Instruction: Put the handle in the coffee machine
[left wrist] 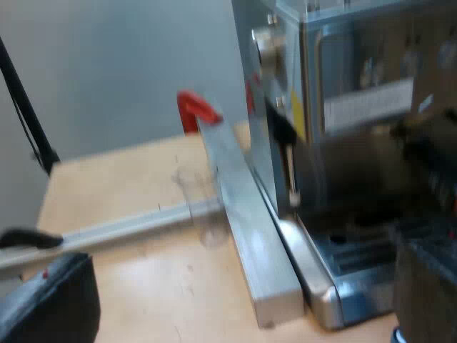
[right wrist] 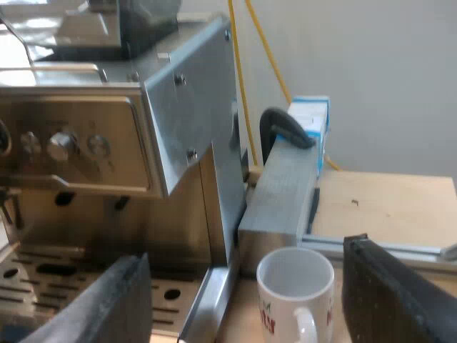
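Pale wooden tabletop (left wrist: 143, 186) is carrying the espresso machine (right wrist: 86, 143), whose bean hopper (right wrist: 136, 25) is getting cut off at its top. Near the drip tray (left wrist: 357, 257) the left gripper (left wrist: 243, 261) is hovering, fingers wide apart and holding nothing. A dark smear (left wrist: 421, 139) is blurring across the machine's front; whether it is the holder I cannot tell. A measuring glass (left wrist: 203, 214) is showing faintly beside a metal bar (left wrist: 246, 236). The right gripper (right wrist: 246, 254) is hanging with fingers apart, the mug (right wrist: 294, 286) sitting just beyond them.
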